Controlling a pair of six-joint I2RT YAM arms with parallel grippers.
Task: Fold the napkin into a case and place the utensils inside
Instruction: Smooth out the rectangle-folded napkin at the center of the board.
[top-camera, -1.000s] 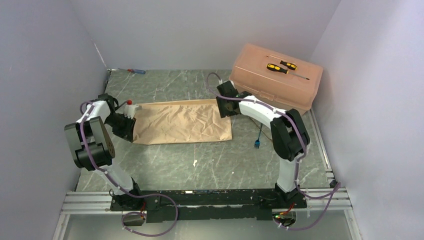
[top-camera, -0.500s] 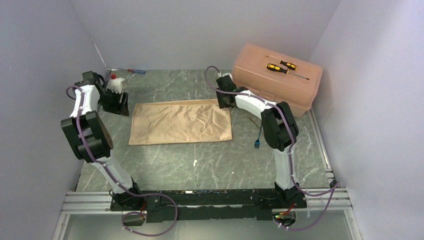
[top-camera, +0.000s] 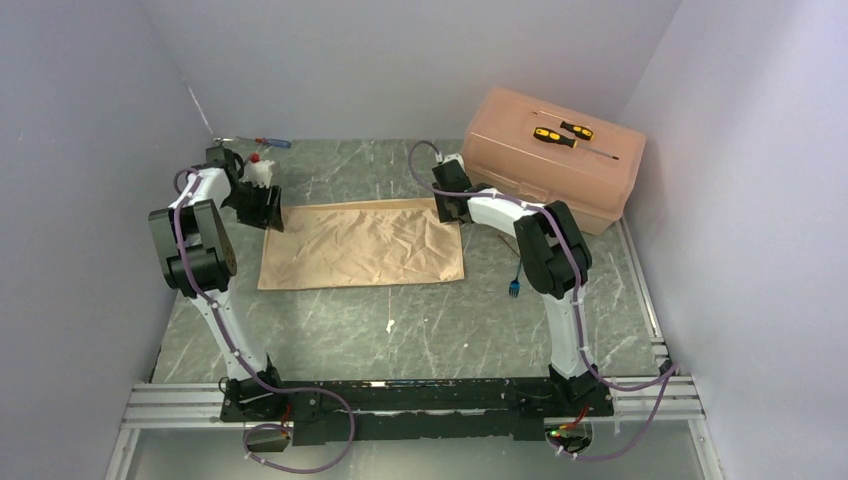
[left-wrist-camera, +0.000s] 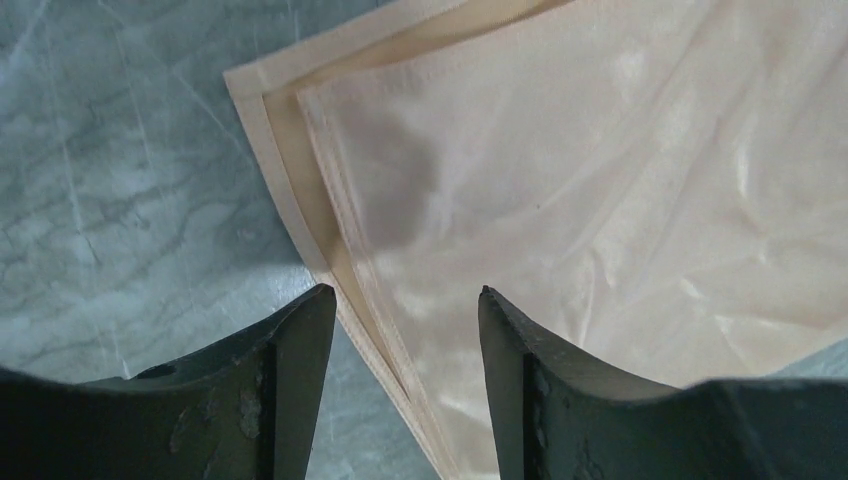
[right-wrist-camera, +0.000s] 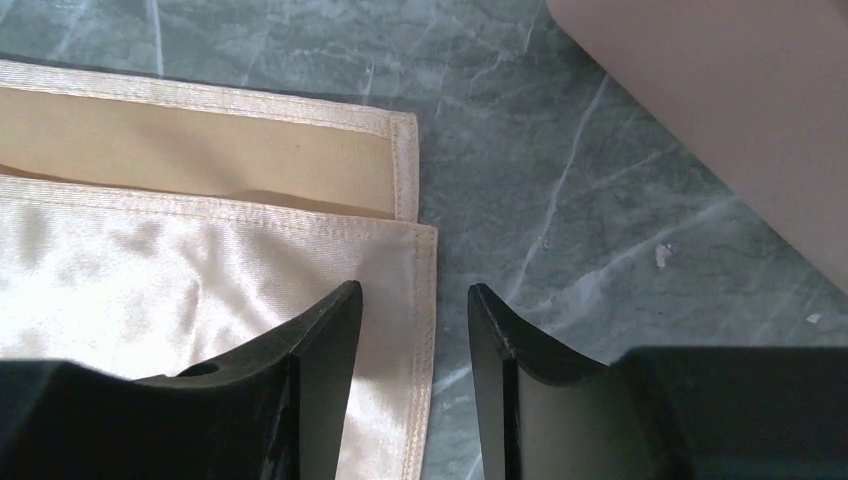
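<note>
The pink box (top-camera: 545, 160) sits shut at the upper right of the overhead view, so its inside is hidden. Two yellow-and-black screwdrivers (top-camera: 562, 133) lie on its lid. The napkin (top-camera: 360, 245) lies folded in half and flat on the desk (top-camera: 430, 330) at mid-frame. A blue-ended utensil (top-camera: 515, 285) lies just right of it, under the right arm.

The left claw (left-wrist-camera: 405, 295) hangs over the cloth's far left corner with its jaws apart and nothing clamped. The right claw (right-wrist-camera: 412, 290) stands over the far right corner, its jaws narrowly apart and the cloth flat beneath.

A second ago the left claw was at the napkin's left edge, which was bunched. That edge now lies straight. The right claw has moved sideways and down.
</note>
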